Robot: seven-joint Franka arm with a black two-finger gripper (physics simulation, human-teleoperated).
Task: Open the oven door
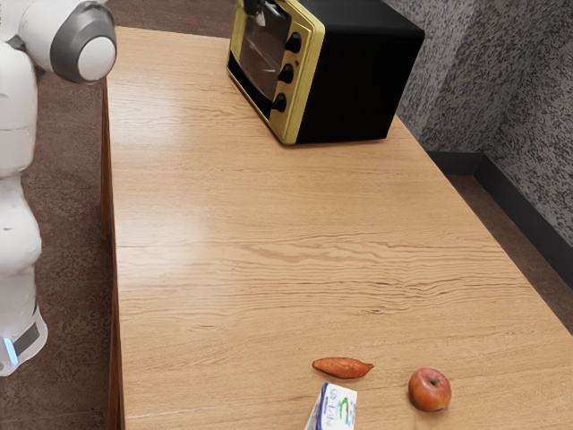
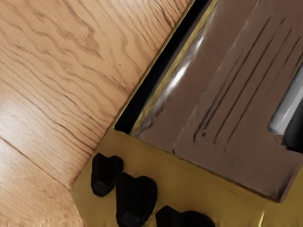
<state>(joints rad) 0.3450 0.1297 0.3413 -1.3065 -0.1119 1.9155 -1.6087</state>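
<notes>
At the far end of the table (image 1: pixel 224 224) in the exterior view, one boxy toaster oven (image 1: pixel 358 81), black on the sides with a gold front. On that front, the oven door (image 2: pixel 236 94), right next to a row of three black knobs (image 1: pixel 286 73). Looks shut, or pretty close to it, tbh. Brownish see-through panel with thin dark lines behind it, plus a silver handle (image 2: pixel 286 111) across the oven's front, on the door. Right beside that handle in the wrist view, something black, too cut off to name.

As for the gripper (image 1: pixel 254 11), just a dark bit at the exterior view's top edge, in front of the oven. Can't tell about the jaws, open or closed, and can't tell about contact with the handle either.

Off to the exterior view's left of the oven, the white arm (image 1: pixel 85 54), mostly out past the table edge. Well apart from the oven, toward the opposite end of the table: a reddish-orange sweet potato (image 1: pixel 342 367), a red apple (image 1: pixel 430 391) and a white and blue carton (image 1: pixel 337 408), partly cropped. Behind the oven, a speckled gray wall (image 1: pixel 537 107) with dark baseboard (image 1: pixel 528 215).
</notes>
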